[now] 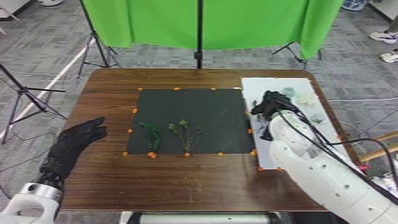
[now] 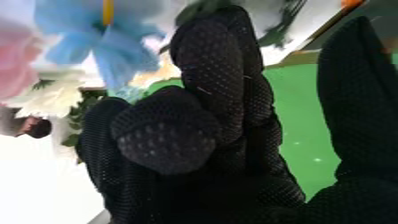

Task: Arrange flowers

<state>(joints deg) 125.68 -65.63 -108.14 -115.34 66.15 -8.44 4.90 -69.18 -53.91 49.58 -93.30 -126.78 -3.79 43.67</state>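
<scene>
In the head view my right hand is over the white board on the right, among flowers in pale tones. Two green stems lie on the black mat: a dense curved sprig and a thin branching one. My left hand is held still above the table's left side, apart from the mat. In the right wrist view my right hand has loosely bent fingers and its thumb held apart, gripping nothing visible. Around it are a blue flower, a pink flower, a cream flower and dark green leaves.
Orange markers line the edges of the mat and board. The brown table extends in front of the mat. Beyond its far edge stand a green cloth and a black stand.
</scene>
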